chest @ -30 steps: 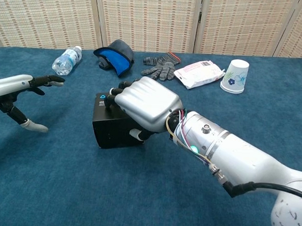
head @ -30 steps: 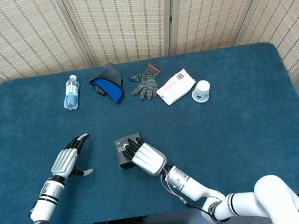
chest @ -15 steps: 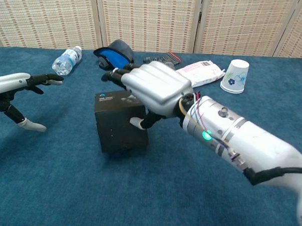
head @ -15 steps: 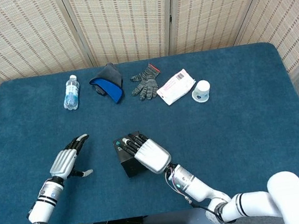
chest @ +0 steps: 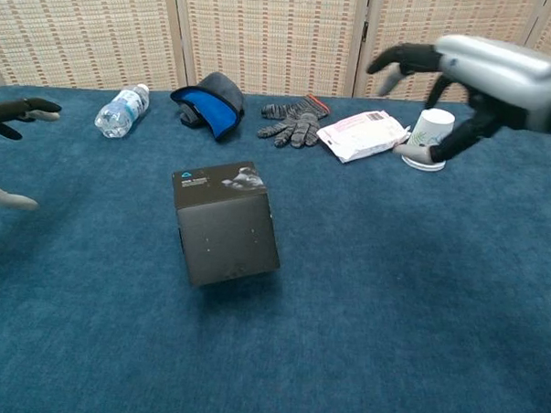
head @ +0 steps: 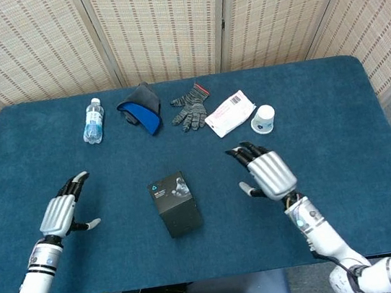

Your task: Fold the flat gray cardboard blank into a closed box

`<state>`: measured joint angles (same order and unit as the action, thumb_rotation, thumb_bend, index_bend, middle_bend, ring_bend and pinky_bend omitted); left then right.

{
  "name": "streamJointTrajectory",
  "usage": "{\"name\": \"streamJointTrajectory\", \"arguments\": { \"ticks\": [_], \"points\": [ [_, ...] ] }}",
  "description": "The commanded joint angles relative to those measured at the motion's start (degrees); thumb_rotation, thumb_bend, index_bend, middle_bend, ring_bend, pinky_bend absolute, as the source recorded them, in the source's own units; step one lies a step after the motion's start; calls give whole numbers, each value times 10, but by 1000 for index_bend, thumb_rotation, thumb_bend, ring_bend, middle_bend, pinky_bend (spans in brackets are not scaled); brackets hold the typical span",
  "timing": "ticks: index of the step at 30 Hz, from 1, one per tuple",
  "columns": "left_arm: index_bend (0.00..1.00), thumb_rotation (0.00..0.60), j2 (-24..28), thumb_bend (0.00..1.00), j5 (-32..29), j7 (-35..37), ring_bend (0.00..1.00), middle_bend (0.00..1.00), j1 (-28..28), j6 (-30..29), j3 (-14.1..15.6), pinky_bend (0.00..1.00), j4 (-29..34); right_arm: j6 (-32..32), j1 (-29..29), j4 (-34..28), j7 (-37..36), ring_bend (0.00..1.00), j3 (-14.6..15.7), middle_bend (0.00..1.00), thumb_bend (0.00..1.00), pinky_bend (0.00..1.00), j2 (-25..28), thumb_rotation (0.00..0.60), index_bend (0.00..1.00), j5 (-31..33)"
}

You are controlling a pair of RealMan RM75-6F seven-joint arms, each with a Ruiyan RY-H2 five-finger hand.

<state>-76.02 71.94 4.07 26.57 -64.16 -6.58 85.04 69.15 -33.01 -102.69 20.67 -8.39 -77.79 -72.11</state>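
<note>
The dark gray cardboard box (head: 174, 204), already folded shut, stood alone on the blue cloth-covered table (head: 337, 119) near its front middle, a printed label on its top face. One second earlier the right hand (head: 271, 174) had lain on top of the box with fingers draped over it; half a second earlier it was lifting off. It had since withdrawn to the right of the box, well apart from it, fingers spread and holding nothing. In the chest view the same hand (chest: 487, 74) appeared raised at upper right, in front of the white paper cup (chest: 431, 137).

The left hand (head: 62, 212) had shifted further left, away from the box, its fingers extended and parted, thumb out, empty. The box itself appeared turned slightly compared with one second earlier.

Along the far side of the table, unchanged in position, lay the clear plastic water bottle (head: 93, 121), the black and blue fabric item (head: 141, 109), the gray knitted gloves (head: 190, 108), the white flat packet (head: 229, 113) and the paper cup
</note>
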Motion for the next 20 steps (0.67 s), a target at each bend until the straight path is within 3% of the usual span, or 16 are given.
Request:
{"name": "streamJointTrajectory", "arguments": {
  "ticks": [1,11,20],
  "points": [
    [0,600,14,77,-12,-43,0,0,-27,-46,-2,131,19,31,48,-10,-36,203,34,282,298,323,55,600,191,-14],
    [0,600,28,77,8,-133,0,0,-103,-178,17,131,56,126,153,50,-86,208,86,293,325,327,110,600,238,-63],
    [0,600,36,77,26,-177,0,0,-160,-234,48,131,108,172,215,80,-133,207,93,293,324,327,112,600,238,-72]
  ]
}}
